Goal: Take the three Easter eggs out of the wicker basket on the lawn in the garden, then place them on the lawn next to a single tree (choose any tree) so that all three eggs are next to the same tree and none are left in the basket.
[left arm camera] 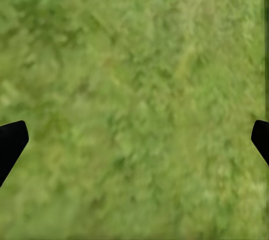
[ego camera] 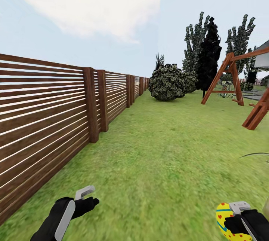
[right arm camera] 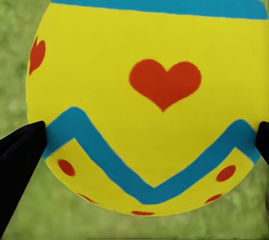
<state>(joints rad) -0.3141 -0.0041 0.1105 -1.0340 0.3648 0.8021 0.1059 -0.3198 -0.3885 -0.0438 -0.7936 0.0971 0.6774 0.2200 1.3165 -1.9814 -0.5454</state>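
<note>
One Easter egg (ego camera: 228, 225) is held tight in the right hand (ego camera: 239, 222), low at the right side of the head view. In the right wrist view the egg (right arm camera: 148, 92) is seen up close, with a black fingertip (right arm camera: 19, 156) pressed on one side and another on the other side. It is yellow, with a red heart, red dots, a blue band and a blue zigzag. It is gripped at its wide middle, probably so that it cannot slip out while it is being carried.

The left hand (ego camera: 86, 195) is held out low over the lawn (ego camera: 160, 158) with nothing in it. In the left wrist view its fingertips (left arm camera: 12, 142) are spread far apart over bare grass, so it is open. It is likely kept free for another egg.

A long brown fence (ego camera: 56, 110) is seen along the left. A round dark bush (ego camera: 167, 82) and a wooden swing frame (ego camera: 233, 78) are seen far ahead. A tall dark tree (ego camera: 209, 55) stands behind them, well apart from the robot. No basket can be made out here. It is judged that the egg is being carried to a tree, and has not yet been put down.
</note>
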